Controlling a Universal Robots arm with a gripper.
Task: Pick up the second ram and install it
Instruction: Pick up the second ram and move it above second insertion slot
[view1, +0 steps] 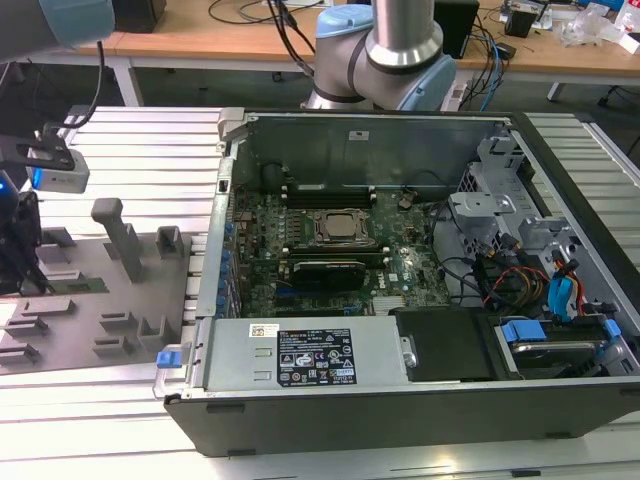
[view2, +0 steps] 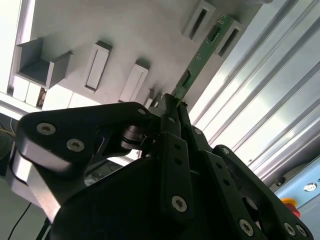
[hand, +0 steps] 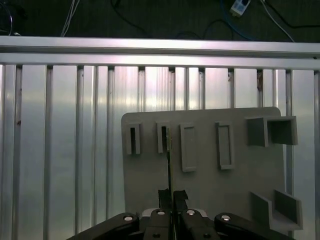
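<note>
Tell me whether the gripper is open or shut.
Shut on the second ram: in both wrist views the gripper pinches the thin green stick between its fingertips.

Bare slatted table (view1: 140, 140) lies open past the holder tray's (view1: 85, 262) far edge. On the tray, a tall upright block (view1: 113, 235) and lower blocks crowd the gripper (hand: 173, 194), clamped on the second ram (hand: 169, 162). The computer case's side wall (view1: 214, 280) rises beside the tray at the exterior view's right; cables (view1: 500, 275) clutter its inside.
</note>
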